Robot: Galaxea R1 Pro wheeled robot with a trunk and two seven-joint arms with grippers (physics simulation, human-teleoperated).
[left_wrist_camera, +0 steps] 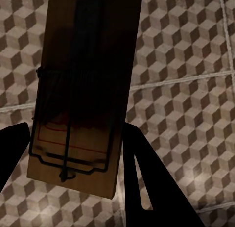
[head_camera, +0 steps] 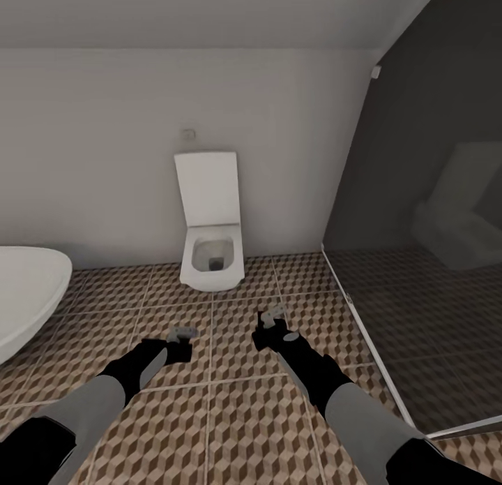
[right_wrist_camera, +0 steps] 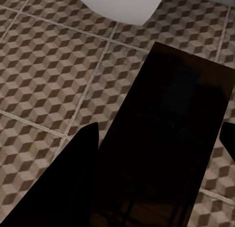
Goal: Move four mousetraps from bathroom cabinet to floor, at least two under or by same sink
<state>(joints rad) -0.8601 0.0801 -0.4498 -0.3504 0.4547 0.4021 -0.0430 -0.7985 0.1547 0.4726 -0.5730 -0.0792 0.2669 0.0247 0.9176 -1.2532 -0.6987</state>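
Observation:
A mousetrap (left_wrist_camera: 83, 89), a pale wooden board with dark wire parts and red print, sits between the dark fingers (left_wrist_camera: 147, 188) of my left gripper (head_camera: 183, 333), which is shut on it. My right gripper (head_camera: 270, 319) is shut on a second mousetrap (right_wrist_camera: 166, 138), seen as a flat, deeply shadowed board between its fingers (right_wrist_camera: 73, 183). Both grippers hang low over the bathroom floor (head_camera: 230, 408) of brown cube-pattern tiles, a little in front of the toilet. The cabinet is out of view, but the edge of the bathroom sink shows at the left.
A white wall-hung toilet (head_camera: 210, 248) with its lid up stands straight ahead against the pale wall. The rim of the white bathroom sink juts in at the left. A dark glass shower partition (head_camera: 418, 262) with a pale floor rail closes the right side.

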